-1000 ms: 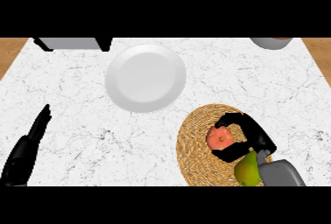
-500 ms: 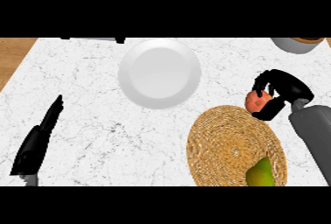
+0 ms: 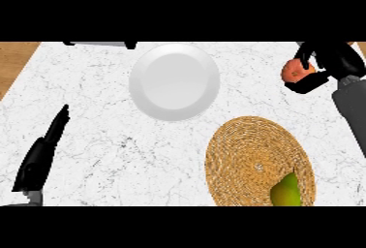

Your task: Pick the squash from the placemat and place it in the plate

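I have the squash (image 3: 294,70) in my right hand (image 3: 325,65), fingers and thumb curled round it so only its orange side shows. It hangs near the bench's far right corner, clear of the woven placemat (image 3: 250,155), which lies by the near edge on the right side. I judge the lift is done and I am in the carry: the hand is out to the right of the plate (image 3: 174,81), not yet over it.

The plate sits toward the far edge, near the middle, with nothing on it, so the squash can go in anywhere inside the rim. The move calls for a sweep to the left across bare bench, then a descent before I let the fingers go.

A green fruit (image 3: 286,192) lies on the placemat's near side; it is not mine to take.

My left hand (image 3: 44,152) rests by the near left corner, fingers straight, holding nothing, well out of the way.
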Motion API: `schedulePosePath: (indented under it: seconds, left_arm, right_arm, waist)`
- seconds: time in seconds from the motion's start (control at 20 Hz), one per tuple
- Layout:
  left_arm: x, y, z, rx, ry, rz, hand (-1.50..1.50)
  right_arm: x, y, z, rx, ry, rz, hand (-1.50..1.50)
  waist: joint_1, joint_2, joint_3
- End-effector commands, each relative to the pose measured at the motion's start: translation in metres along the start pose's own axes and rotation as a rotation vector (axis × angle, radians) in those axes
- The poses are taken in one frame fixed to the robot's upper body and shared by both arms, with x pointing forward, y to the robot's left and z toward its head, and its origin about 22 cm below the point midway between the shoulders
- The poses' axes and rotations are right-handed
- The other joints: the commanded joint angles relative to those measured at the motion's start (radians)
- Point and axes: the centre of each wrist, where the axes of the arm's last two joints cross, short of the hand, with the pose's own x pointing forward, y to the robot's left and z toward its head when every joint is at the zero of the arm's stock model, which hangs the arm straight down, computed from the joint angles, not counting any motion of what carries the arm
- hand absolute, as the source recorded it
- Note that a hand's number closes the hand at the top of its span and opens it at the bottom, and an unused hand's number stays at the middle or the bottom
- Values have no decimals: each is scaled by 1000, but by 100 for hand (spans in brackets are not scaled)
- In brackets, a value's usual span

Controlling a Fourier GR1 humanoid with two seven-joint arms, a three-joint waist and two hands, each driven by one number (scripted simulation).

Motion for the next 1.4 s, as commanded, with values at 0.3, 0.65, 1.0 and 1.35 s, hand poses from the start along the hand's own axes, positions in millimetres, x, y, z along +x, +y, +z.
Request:
schedulePosePath:
  seconds: [0.3, 0.65, 1.0, 1.35]
  left_arm:
    - [-5, -4, 8, 23, 22, -6, 0]
    - [2, 8, 4, 40, 48, -4, 0]
    - [-10, 11, 24, 57, 54, 0, 0]
    - [-7, 14, 7, 27, 36, -8, 0]
  right_arm:
    - [49, -47, -34, -218, -419, -189, 150]
    - [95, -32, -50, -129, -564, -270, 150]
    - [204, -5, -55, -45, -579, -344, 150]
    - [260, 12, -59, 77, -524, -317, 150]
  waist:
    - [-45, -20, -2]
    - [-61, -23, -3]
    - [-60, -27, -4]
    - [-50, -20, -4]
